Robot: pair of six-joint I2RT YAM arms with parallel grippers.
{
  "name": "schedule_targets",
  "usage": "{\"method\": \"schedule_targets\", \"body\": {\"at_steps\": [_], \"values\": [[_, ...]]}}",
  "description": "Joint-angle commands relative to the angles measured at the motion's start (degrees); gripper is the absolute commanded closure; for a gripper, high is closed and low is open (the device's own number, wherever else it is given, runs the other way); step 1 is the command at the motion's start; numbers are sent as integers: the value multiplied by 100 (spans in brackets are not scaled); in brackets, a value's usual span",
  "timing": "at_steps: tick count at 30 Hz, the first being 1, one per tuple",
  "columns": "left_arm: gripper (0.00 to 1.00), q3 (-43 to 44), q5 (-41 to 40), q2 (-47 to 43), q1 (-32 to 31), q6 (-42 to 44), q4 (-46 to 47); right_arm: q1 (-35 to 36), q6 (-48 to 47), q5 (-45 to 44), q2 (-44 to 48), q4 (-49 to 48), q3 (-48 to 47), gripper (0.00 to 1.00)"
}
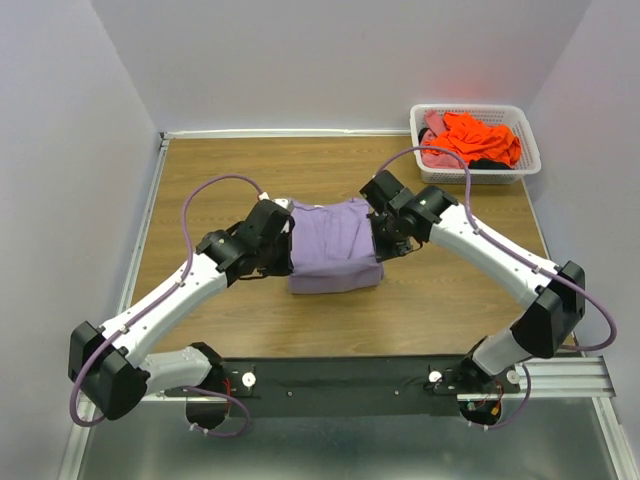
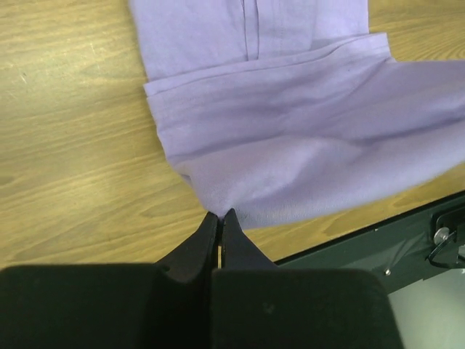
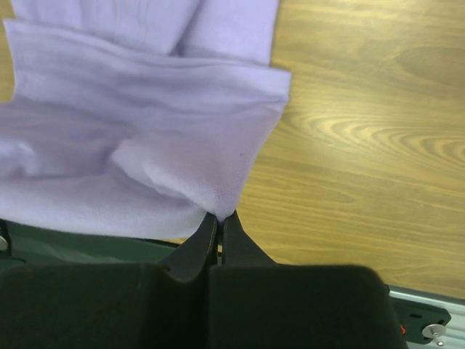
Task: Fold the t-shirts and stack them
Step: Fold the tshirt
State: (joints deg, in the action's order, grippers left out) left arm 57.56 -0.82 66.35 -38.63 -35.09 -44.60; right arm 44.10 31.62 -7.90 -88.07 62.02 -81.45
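Left pincer (image 2: 220,218) is clenched on a corner of the lavender t-shirt (image 2: 290,138), which fans out ahead of its tips over the bench (image 2: 73,145). Right pincer (image 3: 220,217) likewise pinches the other near corner. Best to carry both corners forward together, level and taut, so the fold lands square.

No legible text or markings anywhere.

One lavender t-shirt (image 1: 335,245), one basket (image 1: 472,178)
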Motion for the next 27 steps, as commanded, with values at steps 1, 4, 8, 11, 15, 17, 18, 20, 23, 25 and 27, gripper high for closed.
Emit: {"method": "schedule_targets", "body": {"at_steps": [1, 4, 8, 11, 15, 17, 18, 20, 23, 25, 27], "values": [[100, 211, 221, 115, 145, 292, 135, -479, -287, 192, -78, 153, -301, 100], [100, 474, 284, 282, 303, 433, 232, -726, -506, 377, -210, 153, -459, 99], [100, 712, 424, 554, 426, 626, 373, -903, -674, 526, -368, 153, -731, 99], [100, 853, 469, 721, 523, 696, 469, -990, -771, 658, -544, 161, -951, 100], [100, 994, 521, 888, 655, 811, 636, -1131, -894, 755, -860, 170, -1224, 100], [100, 1055, 574, 985, 751, 863, 689, -1166, -973, 912, -983, 170, -1434, 99], [100, 1073, 600, 1003, 795, 890, 724, -1193, -999, 931, -1036, 179, -1505, 100], [100, 1099, 696, 1064, 927, 943, 812, -1272, -1070, 957, -1221, 196, -1759, 100], [100, 1161, 829, 1196, 1111, 1030, 891, -1368, -1227, 1062, -1510, 240, -2110, 100], [100, 1205, 908, 1266, 1208, 1109, 935, -1438, -1333, 1115, -1651, 284, -2287, 100], [100, 1249, 1022, 1363, 1366, 1153, 1023, -1491, -1395, 1203, -1880, 319, -2454, 99]]}}
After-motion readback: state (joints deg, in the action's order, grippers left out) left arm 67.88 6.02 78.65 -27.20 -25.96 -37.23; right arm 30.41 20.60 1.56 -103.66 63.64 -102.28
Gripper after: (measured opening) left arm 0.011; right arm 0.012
